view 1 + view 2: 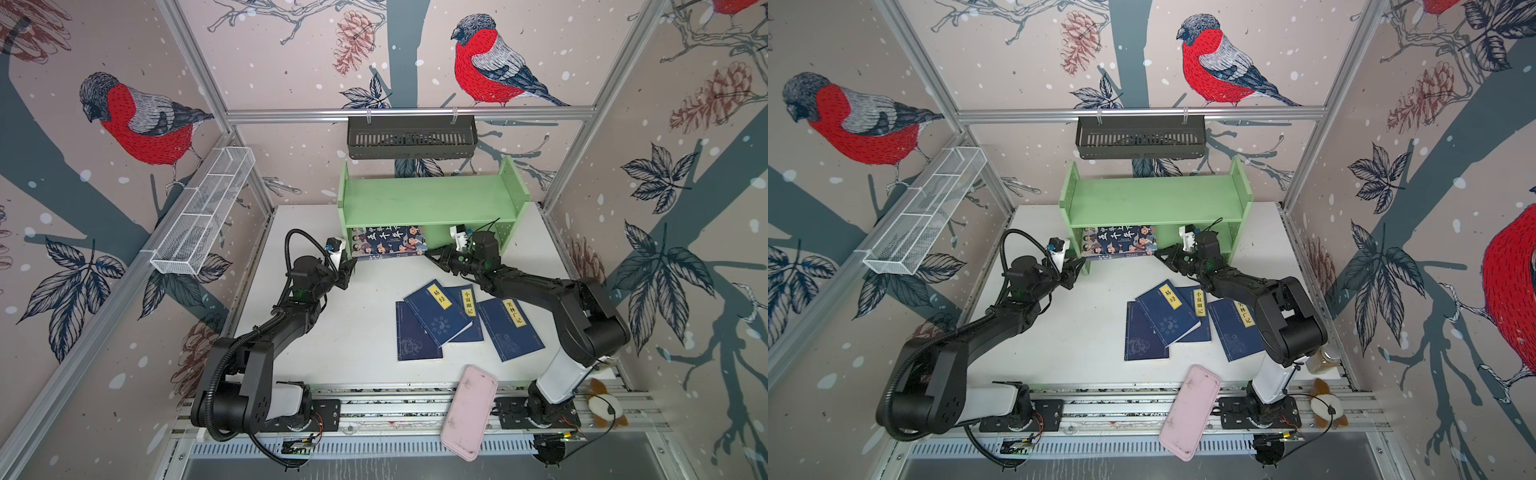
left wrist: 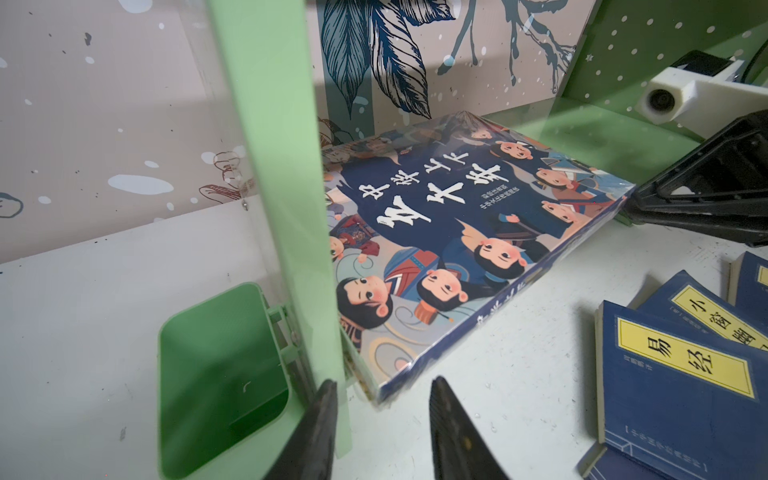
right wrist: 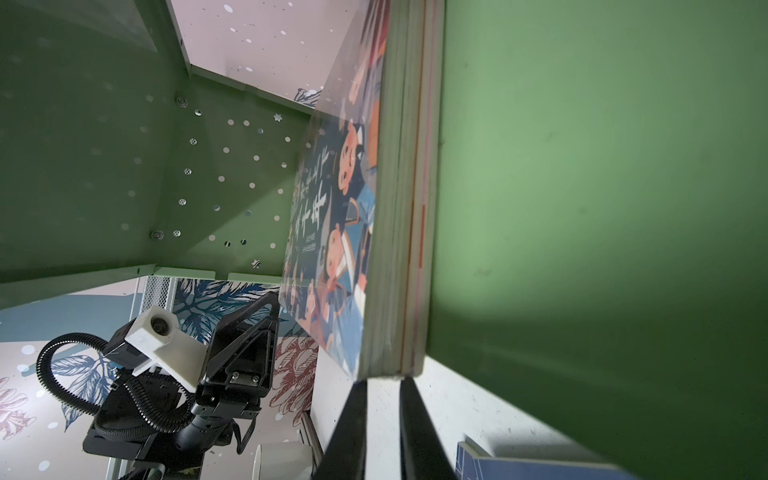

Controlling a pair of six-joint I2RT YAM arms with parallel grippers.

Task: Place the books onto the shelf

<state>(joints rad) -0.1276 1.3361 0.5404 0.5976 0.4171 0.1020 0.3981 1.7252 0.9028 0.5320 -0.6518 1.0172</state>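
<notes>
The large cartoon-cover book (image 1: 388,241) (image 1: 1121,241) lies flat on the lower tier of the light green shelf (image 1: 428,199) (image 1: 1154,199), its front edge sticking out over the table. My left gripper (image 1: 351,268) (image 2: 384,382) is open just short of the book's (image 2: 457,232) left front corner, beside the shelf's side panel (image 2: 266,166). My right gripper (image 1: 430,253) (image 3: 384,382) is shut, with its tips against the page edge of the book (image 3: 332,216) at the right front corner. Several navy-blue books (image 1: 438,311) (image 2: 673,382) lie overlapping on the table.
A pink flat case (image 1: 469,411) hangs over the table's front edge. A black slotted basket (image 1: 411,137) hangs on the back rail and a white wire-mesh basket (image 1: 203,212) on the left wall. A plush toy (image 1: 604,409) lies by the right arm's base.
</notes>
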